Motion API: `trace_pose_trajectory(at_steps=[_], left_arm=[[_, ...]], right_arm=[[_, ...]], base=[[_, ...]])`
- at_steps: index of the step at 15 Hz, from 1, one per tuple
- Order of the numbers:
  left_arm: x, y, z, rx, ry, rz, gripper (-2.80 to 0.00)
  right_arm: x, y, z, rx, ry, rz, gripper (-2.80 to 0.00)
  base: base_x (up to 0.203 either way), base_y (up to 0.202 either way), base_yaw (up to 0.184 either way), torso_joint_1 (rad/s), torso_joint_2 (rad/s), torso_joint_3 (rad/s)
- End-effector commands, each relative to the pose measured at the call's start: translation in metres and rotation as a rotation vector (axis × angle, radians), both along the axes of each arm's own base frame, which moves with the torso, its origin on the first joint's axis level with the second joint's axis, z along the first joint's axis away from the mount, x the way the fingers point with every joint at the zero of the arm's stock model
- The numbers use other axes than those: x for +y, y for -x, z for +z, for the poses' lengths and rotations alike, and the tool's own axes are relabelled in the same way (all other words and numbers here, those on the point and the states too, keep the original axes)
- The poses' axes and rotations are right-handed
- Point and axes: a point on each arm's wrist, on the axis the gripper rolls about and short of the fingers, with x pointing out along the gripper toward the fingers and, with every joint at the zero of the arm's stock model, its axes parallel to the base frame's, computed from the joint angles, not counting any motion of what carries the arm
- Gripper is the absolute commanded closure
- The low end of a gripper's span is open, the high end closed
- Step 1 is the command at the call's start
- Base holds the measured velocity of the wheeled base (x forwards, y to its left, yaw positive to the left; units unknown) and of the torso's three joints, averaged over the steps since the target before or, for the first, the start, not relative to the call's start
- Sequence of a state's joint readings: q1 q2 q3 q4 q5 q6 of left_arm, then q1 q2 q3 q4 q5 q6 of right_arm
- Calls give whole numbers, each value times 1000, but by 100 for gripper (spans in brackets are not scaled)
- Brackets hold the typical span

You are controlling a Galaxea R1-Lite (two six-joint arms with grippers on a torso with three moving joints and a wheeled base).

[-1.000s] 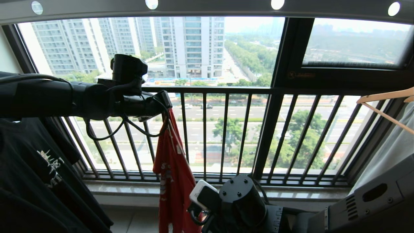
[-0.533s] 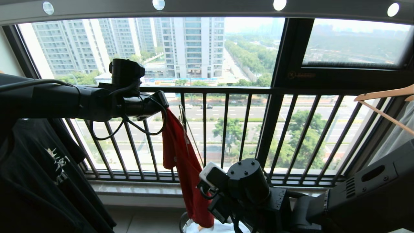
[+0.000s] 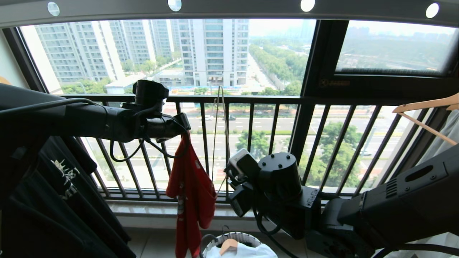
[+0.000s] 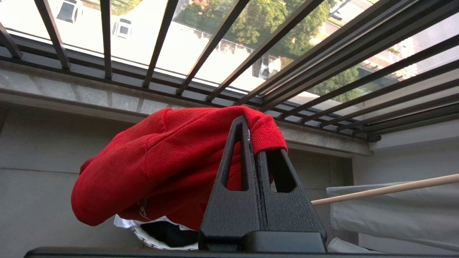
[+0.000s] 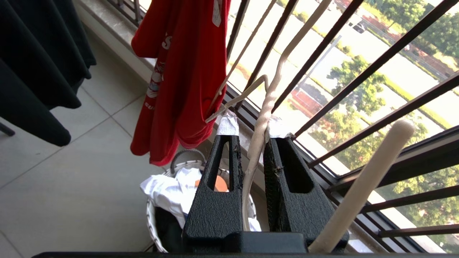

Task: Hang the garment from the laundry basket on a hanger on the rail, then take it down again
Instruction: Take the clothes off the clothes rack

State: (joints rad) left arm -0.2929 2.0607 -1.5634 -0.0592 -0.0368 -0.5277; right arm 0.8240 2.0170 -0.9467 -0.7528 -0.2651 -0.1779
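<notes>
- Rising since the earlier frame, the right gripper (image 3: 229,179) is now lifting the hanger (image 3: 221,118) so that its far end is reaching above the railing's (image 3: 322,100) top bar; the left gripper (image 3: 183,125) is sitting slightly lower than before.
- Left gripper (image 4: 256,143): jaws are clenching the red garment (image 4: 161,161) by its ribbed edge; the cloth is draping down toward 6 o'clock.
- Right gripper (image 5: 251,129): jaws are pinching the hanger's (image 5: 265,107) stem, with the garment (image 5: 179,71) hanging at 10 o'clock.
- Basket (image 3: 233,238) is standing on the floor at 6 o'clock, just beside the garment's (image 3: 190,193) hem.
- Rail (image 3: 229,7) is spanning overhead at 12 o'clock.
- Black shirt (image 3: 53,200) is hanging at 8 o'clock.
</notes>
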Motion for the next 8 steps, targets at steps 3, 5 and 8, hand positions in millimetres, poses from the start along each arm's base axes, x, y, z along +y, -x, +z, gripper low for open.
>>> trace_pose_trajectory(at_steps=[3, 5, 8], left_arm=[[-12, 0, -15, 39, -25, -32, 0], [-15, 1, -23, 50, -51, -52, 0], [-25, 6, -30, 69, -67, -78, 0]], right_arm=[[-3, -11, 7, -23, -31, -34, 0], [-6, -18, 15, -57, -61, -74, 0], [-3, -24, 12, -81, -79, -120, 0]], base=[[0, 0, 0, 0, 0, 0], [0, 0, 0, 0, 0, 0], [0, 0, 0, 0, 0, 0]])
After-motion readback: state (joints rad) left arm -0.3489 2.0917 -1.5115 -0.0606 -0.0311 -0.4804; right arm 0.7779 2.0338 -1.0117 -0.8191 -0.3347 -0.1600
